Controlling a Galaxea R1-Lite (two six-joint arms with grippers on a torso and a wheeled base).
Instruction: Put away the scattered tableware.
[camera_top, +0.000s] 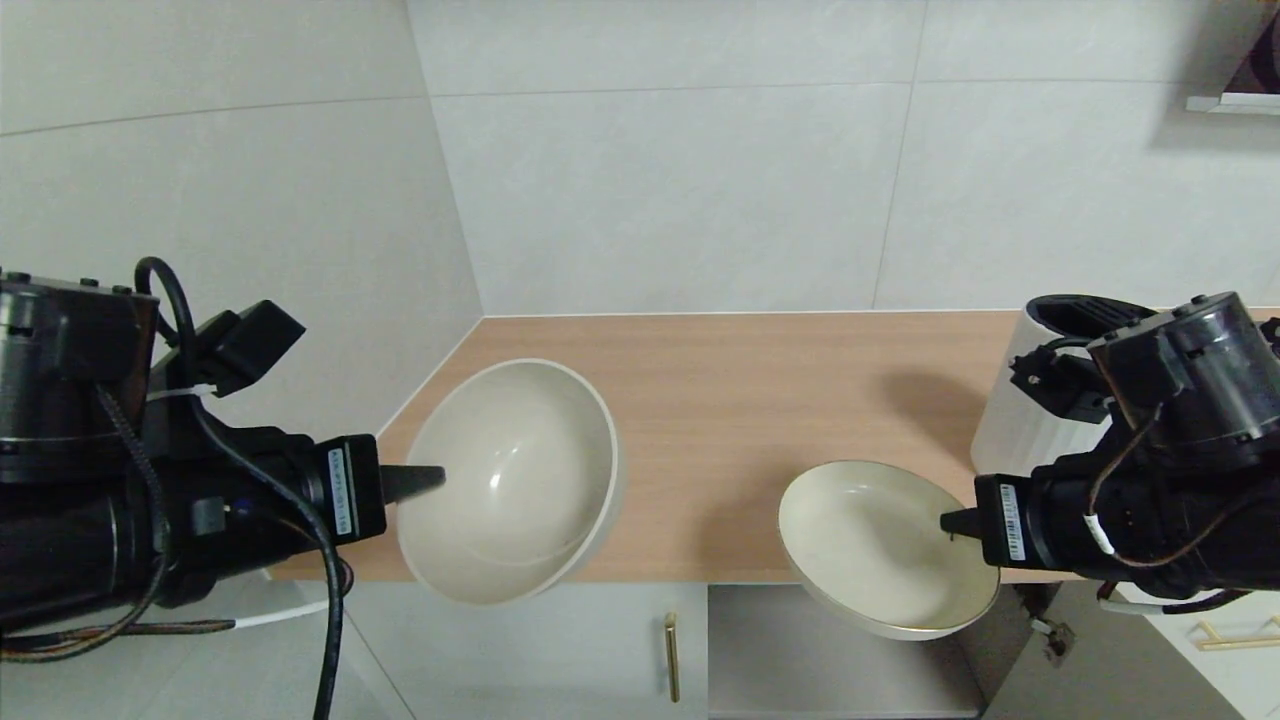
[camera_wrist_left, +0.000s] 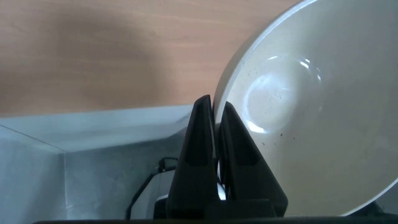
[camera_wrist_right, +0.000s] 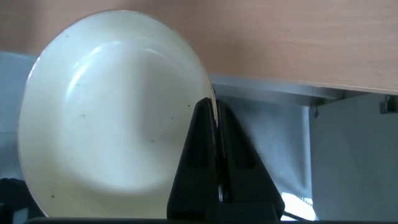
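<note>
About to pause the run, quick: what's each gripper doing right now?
Left gripper: closed on the rim of the large bowl.
Right gripper: closed on the rim of the shallow dish.

We see two pieces, both off the counter (camera_top: 740, 400) and well apart.

Large bowl (camera_top: 510, 480) (camera_wrist_left: 311, 106): deep, plain cream, glossy inside, a few dark specks. It's tilted up on edge with the opening towards the head camera. The left gripper (camera_top: 430, 478) (camera_wrist_left: 214, 106) pinches its rim, one finger inside and one outside. It sits over the counter's front-left corner, its lower part past the front edge.

Small bowl (camera_top: 885, 545) (camera_wrist_right: 112, 118): shallower, cream, with a thin darker rim line. It's tilted the same way, with the right gripper (camera_top: 950, 520) (camera_wrist_right: 214, 109) clamped on its rim. It straddles the counter's front edge, right of centre.
</note>
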